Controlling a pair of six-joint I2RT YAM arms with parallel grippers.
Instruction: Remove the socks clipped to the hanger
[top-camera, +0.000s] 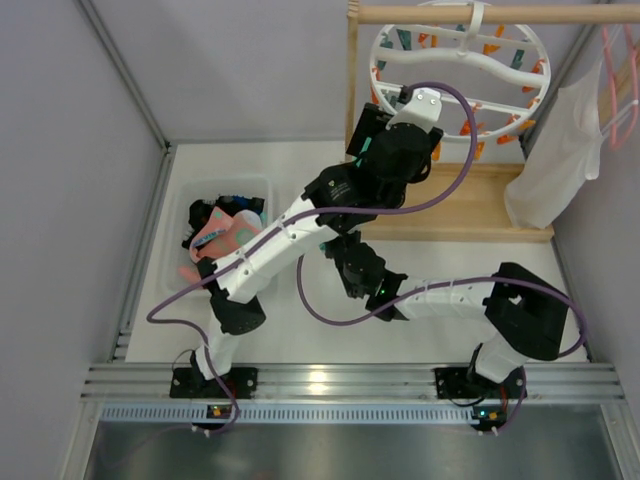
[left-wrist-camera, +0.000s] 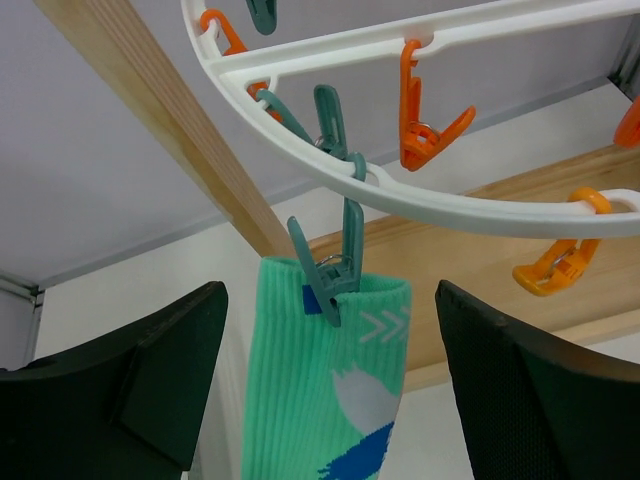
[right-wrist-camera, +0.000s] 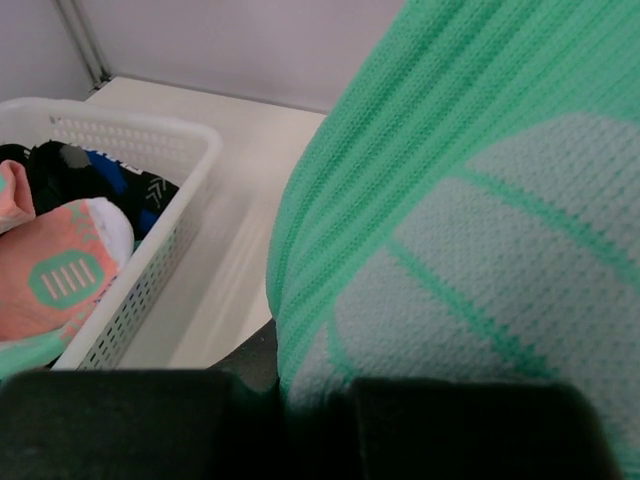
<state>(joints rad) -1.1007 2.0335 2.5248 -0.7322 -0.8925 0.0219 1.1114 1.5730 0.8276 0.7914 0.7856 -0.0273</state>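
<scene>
Several loose socks (top-camera: 215, 235), salmon, black and blue knits, lie in the white perforated plastic basket (top-camera: 178, 205), low and left of the hanger (left-wrist-camera: 480, 205). The step in hand looks like freeing one ribbed mint-green sock (left-wrist-camera: 300, 400), which hangs from the hanger's near rim with its cuff pinched in a teal plastic clip (left-wrist-camera: 335, 270). The left tool (left-wrist-camera: 330, 340) stands just under that rim, its flat black fingers spread wide either side of the cuff; it touches neither sock nor clip and holds nothing. Further below the hanger, the right tool (right-wrist-camera: 320, 405) is closed. The stretchy knit with its pale patches appears nipped in it, so it seems to hold the sock's lower part. Next, I judge, the left tool must squeeze the clip's sprung tails so the sock can be drawn down out of the hanger. To the right, on the hanger's smooth white ring, orange clips (left-wrist-camera: 430, 130) hang bare.
</scene>
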